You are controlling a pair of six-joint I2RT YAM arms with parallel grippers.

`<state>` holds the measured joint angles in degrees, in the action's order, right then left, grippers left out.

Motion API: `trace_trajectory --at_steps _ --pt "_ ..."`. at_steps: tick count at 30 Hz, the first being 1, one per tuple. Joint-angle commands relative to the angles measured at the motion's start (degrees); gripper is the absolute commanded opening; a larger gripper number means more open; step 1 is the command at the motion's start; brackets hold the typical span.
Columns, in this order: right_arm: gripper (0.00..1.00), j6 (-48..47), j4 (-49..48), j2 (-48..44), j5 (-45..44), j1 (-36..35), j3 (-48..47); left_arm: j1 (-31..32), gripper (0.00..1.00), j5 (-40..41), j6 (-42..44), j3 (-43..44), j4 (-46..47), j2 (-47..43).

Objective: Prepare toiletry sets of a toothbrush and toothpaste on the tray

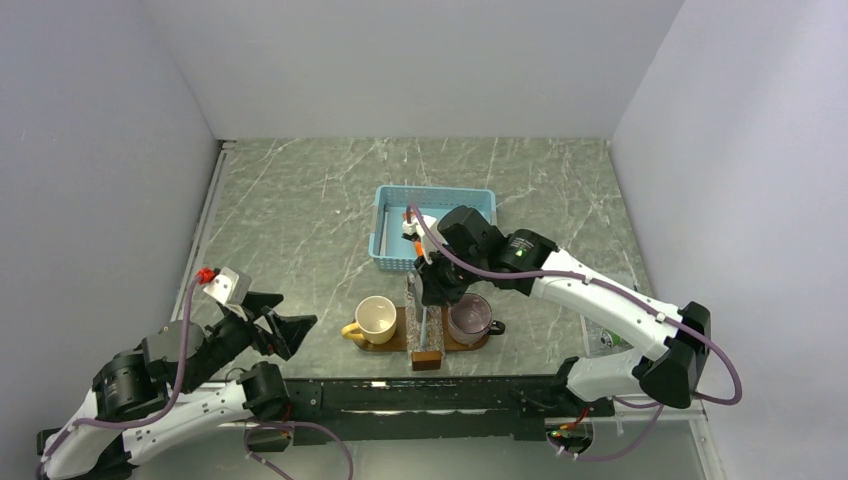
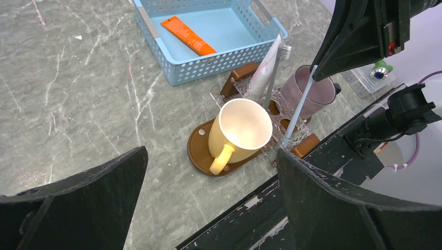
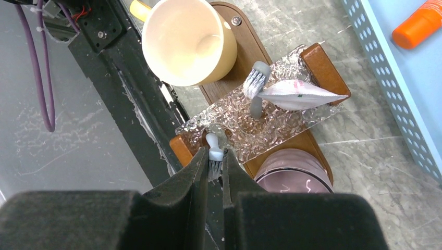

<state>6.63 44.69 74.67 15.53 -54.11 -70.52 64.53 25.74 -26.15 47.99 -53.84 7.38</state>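
Note:
The dark-brown tray (image 1: 402, 327) lies near the table's front edge and also shows in the left wrist view (image 2: 200, 152) and the right wrist view (image 3: 246, 40). It carries a yellow mug (image 1: 377, 317), a purple cup (image 1: 470, 318) and a clear textured holder (image 3: 281, 122). My right gripper (image 1: 432, 292) (image 3: 212, 156) is shut on the bristle end of the pale-blue toothbrush (image 1: 427, 328) (image 2: 298, 109) (image 3: 214, 155), which stands upright with its lower end in the holder. A grey toothbrush (image 3: 255, 86) and a white toothpaste tube (image 3: 299, 96) stand in the holder. My left gripper (image 1: 285, 330) (image 2: 211, 208) is open and empty, left of the tray.
A light-blue mesh basket (image 1: 385, 240) (image 2: 208, 73) behind the tray holds an orange tube (image 2: 187, 35) (image 3: 419, 23). A small clear plastic box (image 2: 371, 77) sits right of the tray. The black mounting rail (image 1: 420, 395) runs along the near edge.

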Motion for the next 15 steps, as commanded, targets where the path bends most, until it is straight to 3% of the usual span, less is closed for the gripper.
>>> trace_trajectory --at_steps 1,15 --pt "0.0 0.03 -0.56 0.48 -0.51 -0.21 -0.05 0.07 0.99 -0.07 0.67 -0.17 2.08 1.02" --pt "0.19 0.22 -1.14 0.37 -2.28 -0.21 0.1 0.07 0.99 0.05 0.66 -0.26 1.9 1.31"
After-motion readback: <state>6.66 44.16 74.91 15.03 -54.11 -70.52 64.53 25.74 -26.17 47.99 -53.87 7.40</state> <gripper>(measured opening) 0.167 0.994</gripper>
